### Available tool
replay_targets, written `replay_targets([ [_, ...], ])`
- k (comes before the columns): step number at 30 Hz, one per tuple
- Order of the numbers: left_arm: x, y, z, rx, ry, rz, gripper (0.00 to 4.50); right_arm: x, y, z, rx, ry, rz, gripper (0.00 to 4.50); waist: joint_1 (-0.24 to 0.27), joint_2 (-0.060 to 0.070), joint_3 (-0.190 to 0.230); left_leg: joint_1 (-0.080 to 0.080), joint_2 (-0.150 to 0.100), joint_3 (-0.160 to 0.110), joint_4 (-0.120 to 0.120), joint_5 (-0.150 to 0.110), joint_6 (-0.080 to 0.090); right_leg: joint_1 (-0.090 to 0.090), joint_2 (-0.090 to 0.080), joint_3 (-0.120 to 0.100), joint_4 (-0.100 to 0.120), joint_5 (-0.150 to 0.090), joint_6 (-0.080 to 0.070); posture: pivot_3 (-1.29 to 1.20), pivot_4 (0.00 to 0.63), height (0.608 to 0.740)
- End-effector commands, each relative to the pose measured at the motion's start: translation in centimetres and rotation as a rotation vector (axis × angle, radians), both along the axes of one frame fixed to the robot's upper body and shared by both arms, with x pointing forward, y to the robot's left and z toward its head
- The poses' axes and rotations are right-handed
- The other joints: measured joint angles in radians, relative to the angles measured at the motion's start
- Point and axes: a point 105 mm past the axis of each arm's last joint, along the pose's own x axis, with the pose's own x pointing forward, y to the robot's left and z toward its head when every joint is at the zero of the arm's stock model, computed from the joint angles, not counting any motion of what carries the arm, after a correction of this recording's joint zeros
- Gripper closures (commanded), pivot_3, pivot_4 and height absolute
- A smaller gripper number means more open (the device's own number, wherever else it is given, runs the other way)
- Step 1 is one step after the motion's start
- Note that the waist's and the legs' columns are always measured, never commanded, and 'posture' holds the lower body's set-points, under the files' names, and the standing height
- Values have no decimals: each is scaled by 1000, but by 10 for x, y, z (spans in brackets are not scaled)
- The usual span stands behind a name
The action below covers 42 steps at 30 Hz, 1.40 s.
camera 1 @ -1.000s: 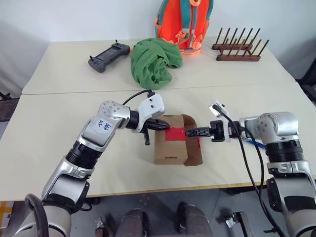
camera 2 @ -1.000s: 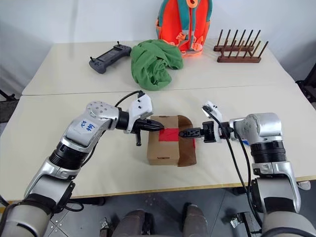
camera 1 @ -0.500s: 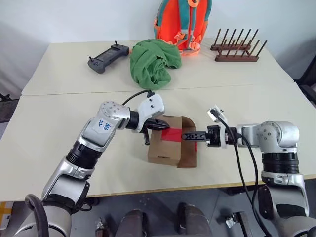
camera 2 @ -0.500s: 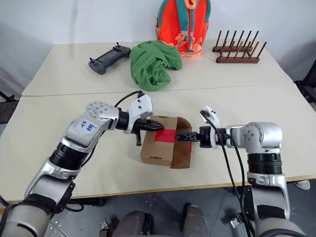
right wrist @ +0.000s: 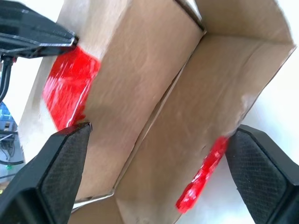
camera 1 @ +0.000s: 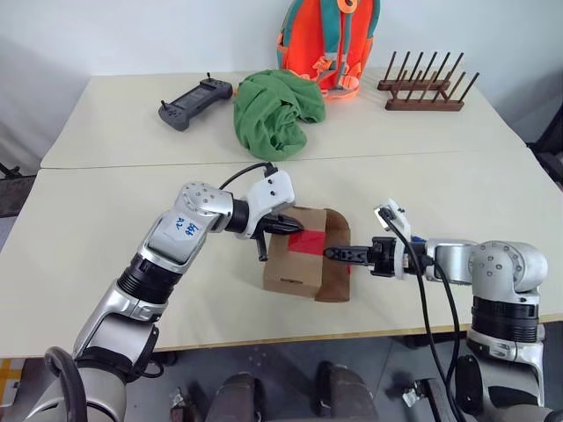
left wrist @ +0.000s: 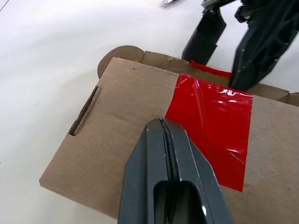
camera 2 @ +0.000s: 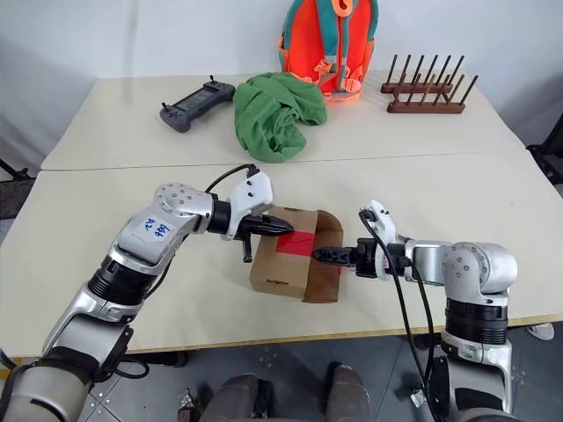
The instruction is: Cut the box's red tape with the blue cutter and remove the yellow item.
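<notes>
There, the box (camera 1: 295, 260) sat on the worktop (camera 1: 88, 220) between both grippers, the left gripper (camera 1: 290, 228) with jaws together over the red tape (left wrist: 212, 123), the right gripper (camera 1: 339, 254) with jaws wide apart at its flap.

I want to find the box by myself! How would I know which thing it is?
Look at the near cream table, the one closest to the robot, between its two arms. The small brown cardboard box sits there under the shut left pincer. It is the only thing wearing a shiny red tape patch on top, unlike the crumpled green cloth farther back.
</notes>
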Motion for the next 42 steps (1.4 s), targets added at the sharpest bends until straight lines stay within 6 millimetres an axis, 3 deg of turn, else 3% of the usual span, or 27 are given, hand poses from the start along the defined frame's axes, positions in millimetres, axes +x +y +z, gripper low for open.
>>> replay_targets([
  [1,-2,0,-13,39,28,-2,4500,-11,5,-25,-23,123,7,39,-1,0,0,0,0,0,0,0,0,0,0,0,0,0,0,0,150,740],
  [2,-2,0,-13,36,29,-2,4500,-9,5,-26,-19,130,-5,39,-1,-1,-1,0,0,0,0,0,0,0,0,0,0,0,0,0,150,740],
  [5,-3,-1,-12,32,27,-5,4500,-6,6,-28,-23,142,-18,621,-2,-4,-4,1,0,0,0,0,0,0,0,1,0,0,0,0,150,740],
  [12,-4,-1,-12,29,25,-9,4500,1,11,-21,-15,125,-13,2989,-2,-4,-4,1,1,-1,0,0,0,-1,0,2,0,0,0,0,150,740],
  [16,-6,-2,-13,25,28,-14,4500,9,7,-3,-39,51,-39,4380,-2,-4,-4,0,1,-1,0,0,0,-2,0,3,0,0,0,0,150,740],
  [17,-5,-2,-13,24,29,-14,4500,11,6,-1,-51,40,-48,4492,-1,-4,-4,-1,0,-1,0,0,0,-3,0,3,0,0,0,0,150,740],
  [33,2,-16,-10,-39,8,-35,4500,20,-9,78,-235,-246,-132,4492,2,-2,-3,-3,0,-1,-1,0,1,-5,-1,4,-2,0,0,0,150,740],
  [42,6,-23,-3,-94,-26,-32,4500,11,-10,108,-386,-342,-184,4492,12,-3,-3,-4,1,-1,-1,0,1,-5,-1,3,-3,0,0,0,150,740],
])
